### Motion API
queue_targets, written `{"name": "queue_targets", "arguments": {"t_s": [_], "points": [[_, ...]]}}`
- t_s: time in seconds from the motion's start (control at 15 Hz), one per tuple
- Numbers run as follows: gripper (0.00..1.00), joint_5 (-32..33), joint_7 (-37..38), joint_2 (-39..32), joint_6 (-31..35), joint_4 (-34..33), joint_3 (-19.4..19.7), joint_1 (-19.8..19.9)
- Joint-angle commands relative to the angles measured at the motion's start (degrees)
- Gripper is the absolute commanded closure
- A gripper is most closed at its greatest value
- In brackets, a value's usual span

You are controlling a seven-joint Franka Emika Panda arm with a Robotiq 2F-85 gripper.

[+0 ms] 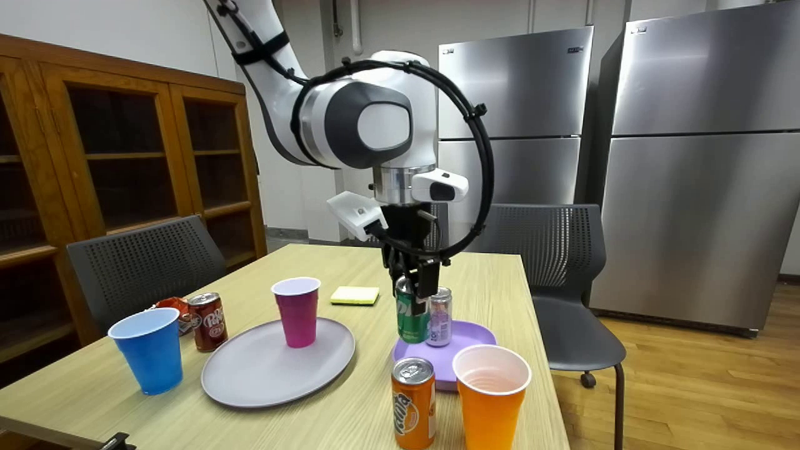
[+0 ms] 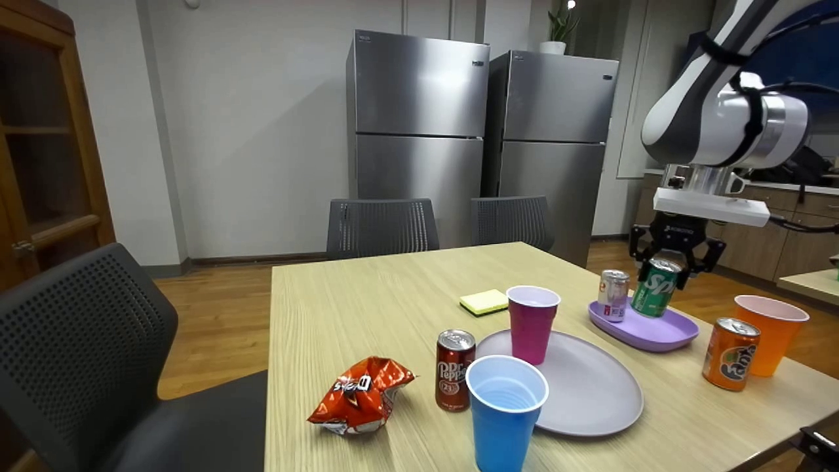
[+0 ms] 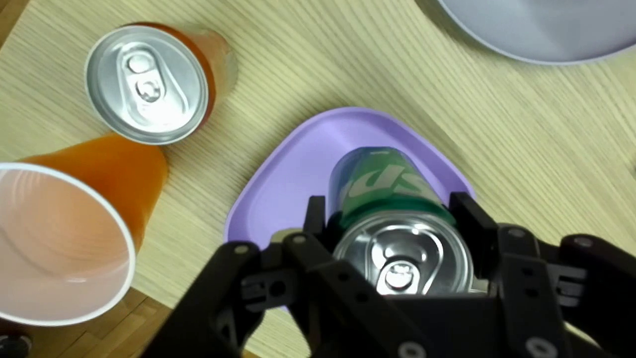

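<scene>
A pale wood table (image 2: 367,314) spreads below the gripper (image 3: 391,211), a purple plate (image 3: 278,179) directly beneath it. Its jaws pinch a green can (image 2: 654,288) over the plate — glossy, slightly tilted, white letters starting "Sp", silver lid uppermost. Whether its base touches is unclear. Just beside it stands a pale can (image 2: 613,296).

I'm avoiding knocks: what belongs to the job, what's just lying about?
Probably job: gripper; green Sprite can it holds; purple plate beneath.

Probably not: pale can; Fanta can; orange cup; grey plate; magenta cup; blue cup; Dr Pepper can; red bag; sponge.
</scene>
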State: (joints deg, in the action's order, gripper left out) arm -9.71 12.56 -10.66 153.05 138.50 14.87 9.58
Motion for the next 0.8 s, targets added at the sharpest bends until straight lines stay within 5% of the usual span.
{"name": "queue_targets", "arguments": {"t_s": [0.0, 0.73], "points": [[0.61, -1.8, -2.0, -5.7, -4.3, -7.6, -1.0, 2.8], [0.61, -1.0, -0.5, -16.9, -9.8, -21.2, -0.5, 6.2]]}}
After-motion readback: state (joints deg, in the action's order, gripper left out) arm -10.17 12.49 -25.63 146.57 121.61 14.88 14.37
